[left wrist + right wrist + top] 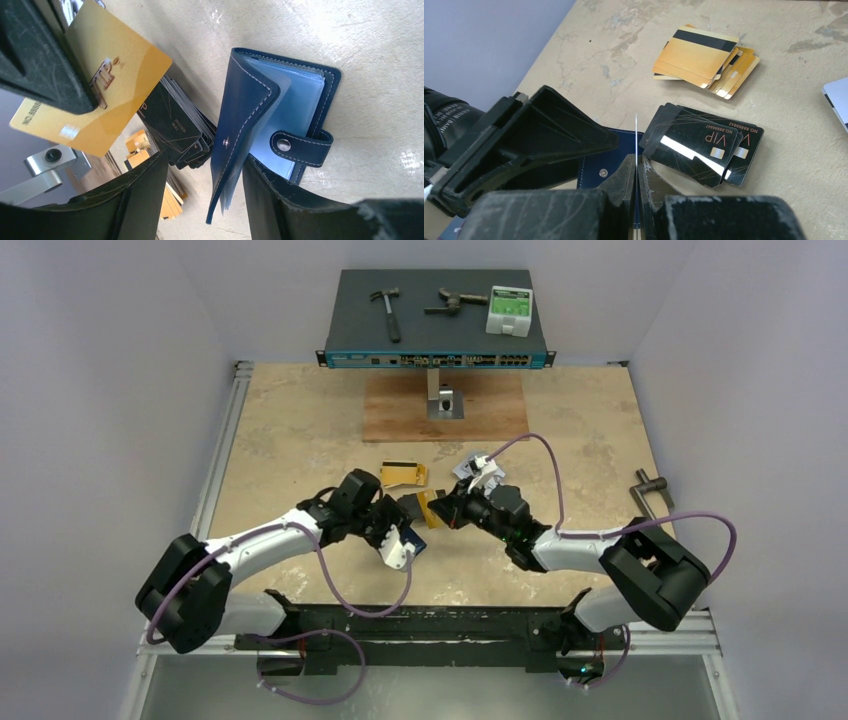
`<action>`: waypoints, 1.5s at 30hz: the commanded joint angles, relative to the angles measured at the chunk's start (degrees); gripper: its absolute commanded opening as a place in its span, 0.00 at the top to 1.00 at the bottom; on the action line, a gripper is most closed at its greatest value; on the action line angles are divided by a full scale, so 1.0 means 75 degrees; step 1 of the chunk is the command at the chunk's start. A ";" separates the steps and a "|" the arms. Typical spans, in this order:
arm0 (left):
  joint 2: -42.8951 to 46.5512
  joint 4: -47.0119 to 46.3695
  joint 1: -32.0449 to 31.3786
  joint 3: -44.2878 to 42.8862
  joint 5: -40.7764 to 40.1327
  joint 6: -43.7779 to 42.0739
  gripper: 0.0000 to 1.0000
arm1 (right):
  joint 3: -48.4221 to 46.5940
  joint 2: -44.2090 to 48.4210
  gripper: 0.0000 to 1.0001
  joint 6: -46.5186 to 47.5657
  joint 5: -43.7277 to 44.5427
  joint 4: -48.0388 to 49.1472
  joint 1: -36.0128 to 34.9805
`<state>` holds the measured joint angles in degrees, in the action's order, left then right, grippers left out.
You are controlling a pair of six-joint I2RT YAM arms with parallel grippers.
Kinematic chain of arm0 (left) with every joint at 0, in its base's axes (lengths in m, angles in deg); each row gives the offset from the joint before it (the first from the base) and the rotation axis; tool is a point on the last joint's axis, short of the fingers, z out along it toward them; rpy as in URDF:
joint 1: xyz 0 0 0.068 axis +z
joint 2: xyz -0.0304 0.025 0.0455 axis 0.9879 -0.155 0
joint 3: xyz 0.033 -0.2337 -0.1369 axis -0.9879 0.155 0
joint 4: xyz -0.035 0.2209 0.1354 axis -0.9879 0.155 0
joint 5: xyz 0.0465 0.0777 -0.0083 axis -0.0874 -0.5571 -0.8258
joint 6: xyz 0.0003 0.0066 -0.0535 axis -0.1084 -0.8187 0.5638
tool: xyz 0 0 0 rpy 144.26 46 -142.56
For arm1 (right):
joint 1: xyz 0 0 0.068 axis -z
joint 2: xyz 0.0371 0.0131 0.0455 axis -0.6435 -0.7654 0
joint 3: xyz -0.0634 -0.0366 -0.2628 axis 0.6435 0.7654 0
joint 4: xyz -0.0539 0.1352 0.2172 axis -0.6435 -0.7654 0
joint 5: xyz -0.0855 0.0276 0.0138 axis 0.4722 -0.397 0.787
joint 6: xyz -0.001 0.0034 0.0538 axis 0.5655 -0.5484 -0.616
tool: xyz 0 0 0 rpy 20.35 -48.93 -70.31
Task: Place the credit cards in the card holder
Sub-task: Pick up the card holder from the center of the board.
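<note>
The navy card holder (300, 107) lies open on the table, its clear sleeves showing and the snap tab (300, 147) loose. Its front cover (240, 135) stands lifted between the fingers of my left gripper (205, 165), close to the right finger; the jaws are apart. My right gripper (636, 161) is shut on a gold credit card (100, 85), seen edge-on (636, 132) in its own view, held just right of the holder. A fanned pile of black cards (704, 145) and a pile of gold cards (701, 60) lie beyond. Both grippers (405, 540) (445, 510) meet at mid-table.
A silver-grey card (838, 97) lies at the right. Behind stand a wooden board (445, 405) with a metal bracket (444, 400) and a dark network box (435, 325) carrying a hammer (388, 310). A metal clamp (650, 490) lies at the table's right edge.
</note>
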<state>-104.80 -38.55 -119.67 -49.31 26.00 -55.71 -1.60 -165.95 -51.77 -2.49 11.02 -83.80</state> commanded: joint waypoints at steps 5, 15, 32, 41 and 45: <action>-0.0518 0.0179 -0.0244 -0.0490 0.0151 0.0164 0.47 | 0.0159 0.0043 1.00 -0.0172 -0.0266 0.0738 0.0034; -0.0727 0.0938 -0.0269 -0.1002 -0.0123 0.0234 0.61 | 0.0041 -0.0871 1.00 -0.0221 -0.0647 0.1181 0.0044; -0.0803 0.0447 -0.0537 -0.0675 -0.0080 0.0601 0.83 | -0.0321 -0.1848 1.00 -0.0496 -0.1127 0.1935 0.0026; -0.0682 0.1006 -0.0593 -0.1038 -0.0471 0.1199 1.00 | -0.0224 -0.1793 1.00 -0.0504 -0.1279 0.2100 0.0029; -0.0595 0.1660 -0.0576 -0.1698 -0.0533 0.2626 1.00 | -0.0123 -0.1373 1.00 -0.0526 -0.1169 0.1946 0.0054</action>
<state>-110.74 -29.98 -123.87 -56.07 22.33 -46.57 -2.52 -179.67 -55.42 -10.32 23.56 -83.58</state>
